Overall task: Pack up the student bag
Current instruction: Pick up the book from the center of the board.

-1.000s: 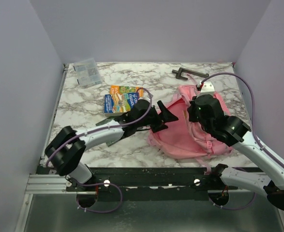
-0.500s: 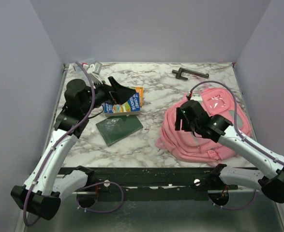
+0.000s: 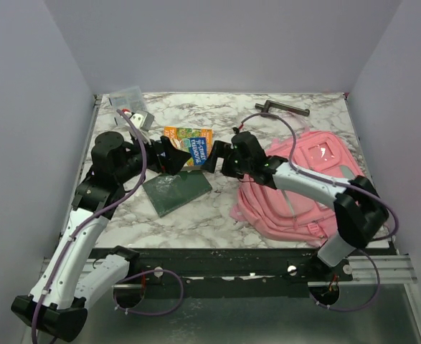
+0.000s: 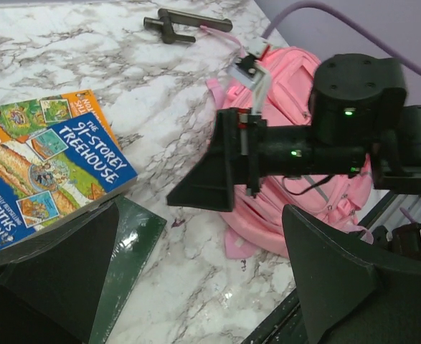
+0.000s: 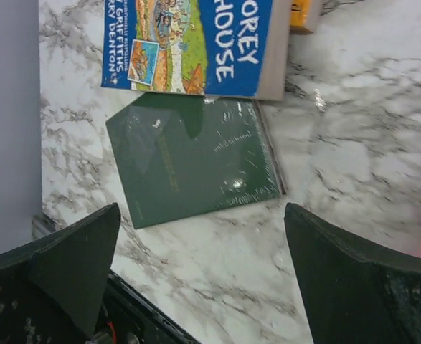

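The pink student bag [image 3: 307,190] lies flat at the right of the marble table, also seen in the left wrist view [image 4: 271,222]. My left gripper [image 3: 176,155] hovers open over the colourful paperback [image 3: 194,142], with nothing between its fingers [image 4: 52,279]. My right gripper [image 3: 219,155] reaches left from above the bag and faces the left one, open and empty. Below its fingers [image 5: 361,276] lie the green book [image 5: 196,161] and the paperback [image 5: 196,43]. The green book [image 3: 176,192] rests just in front of the paperback [image 4: 52,165].
A clear plastic box [image 3: 127,101] sits at the back left corner. A dark metal tool [image 3: 282,108] lies at the back, behind the bag. The black rail [image 3: 217,261] runs along the near edge.
My right gripper has let go of the bag, opened and swung left toward the books. The left arm pulled back from the bag to the paperback. The bag has settled flat.
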